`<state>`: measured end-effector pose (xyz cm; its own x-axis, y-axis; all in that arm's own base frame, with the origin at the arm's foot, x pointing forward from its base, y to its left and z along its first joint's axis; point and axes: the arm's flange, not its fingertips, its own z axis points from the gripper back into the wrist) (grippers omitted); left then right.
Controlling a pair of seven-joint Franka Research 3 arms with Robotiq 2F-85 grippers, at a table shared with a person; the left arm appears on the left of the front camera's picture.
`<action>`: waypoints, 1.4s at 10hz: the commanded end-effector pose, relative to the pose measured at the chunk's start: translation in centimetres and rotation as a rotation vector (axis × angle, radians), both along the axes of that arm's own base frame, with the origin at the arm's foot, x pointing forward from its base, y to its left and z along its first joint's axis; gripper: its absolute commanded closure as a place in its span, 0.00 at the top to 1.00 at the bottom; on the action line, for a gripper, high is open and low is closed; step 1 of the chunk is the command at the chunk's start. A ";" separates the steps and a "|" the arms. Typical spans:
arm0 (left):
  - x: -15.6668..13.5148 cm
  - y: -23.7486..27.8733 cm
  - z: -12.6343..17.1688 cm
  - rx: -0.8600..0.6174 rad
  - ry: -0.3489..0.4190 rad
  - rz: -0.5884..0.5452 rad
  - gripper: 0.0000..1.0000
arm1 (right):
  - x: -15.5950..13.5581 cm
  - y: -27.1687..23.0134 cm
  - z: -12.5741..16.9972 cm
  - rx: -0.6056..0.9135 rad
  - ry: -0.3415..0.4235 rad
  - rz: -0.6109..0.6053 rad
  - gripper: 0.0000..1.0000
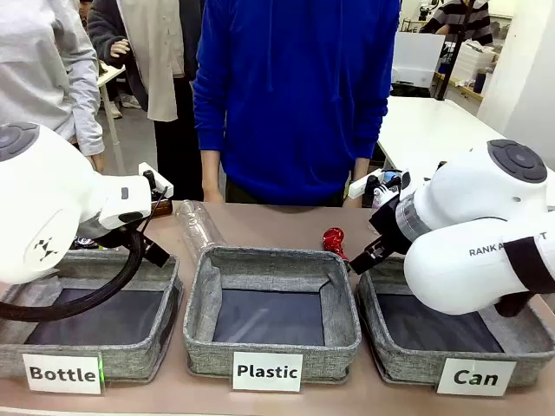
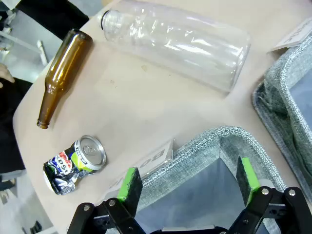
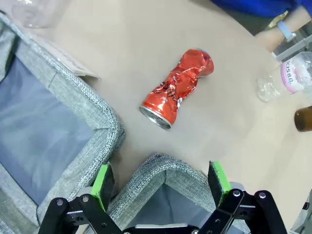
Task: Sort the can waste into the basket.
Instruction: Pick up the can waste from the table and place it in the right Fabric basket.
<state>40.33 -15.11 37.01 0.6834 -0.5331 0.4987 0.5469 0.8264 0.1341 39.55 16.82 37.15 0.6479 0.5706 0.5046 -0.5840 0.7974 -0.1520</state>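
The red can [image 3: 176,87] is shiny and badly crumpled through the middle. It lies on its side on the table [image 1: 269,221], with its silver rim end turned towards the gap between two baskets. It sits just beyond the far wall of the Can basket [image 3: 161,168], near it but not touching. The Plastic basket [image 3: 97,107] is off to one side of it.

The right pincer [image 3: 161,178] hangs open and empty over the Can basket's far edge. That grey wall stands between its green pads and the red can. Past the can lie a small bottle [image 3: 292,73] with a pink label and the end of a brown one. A person [image 1: 295,95] in blue stands at the far side.

The dark can [image 2: 74,164] is squashed, with a silver top and red, blue and yellow-green print. It lies on the table near the corner of the Bottle basket [image 2: 204,141], beside a white card, well apart from the Can basket.

The left pincer [image 2: 188,179] is open and empty above that corner. Beyond the dark can lies a brown bottle [image 2: 61,75], its neck pointing towards the can. A large clear bottle [image 2: 178,41] lies on its side farther off.
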 end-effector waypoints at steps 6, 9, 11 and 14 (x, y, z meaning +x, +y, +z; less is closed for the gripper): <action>0.0 0.0 0.0 0.000 0.000 0.000 1.00 | 0.0 0.0 0.0 0.000 -0.001 0.000 1.00; 0.0 0.0 0.0 0.000 0.000 0.000 1.00 | 0.0 0.0 0.0 0.000 -0.001 0.000 1.00; 0.0 0.0 0.0 0.000 0.000 0.000 1.00 | 0.0 0.0 0.0 0.000 -0.001 0.000 1.00; 0.0 0.0 0.0 0.000 0.000 0.000 1.00 | 0.0 0.0 0.0 0.000 -0.001 0.000 1.00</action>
<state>40.33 -15.11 37.01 0.6834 -0.5331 0.4987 0.5469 0.8264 0.1341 39.55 16.82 37.13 0.6477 0.5713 0.5041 -0.5843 0.7971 -0.1526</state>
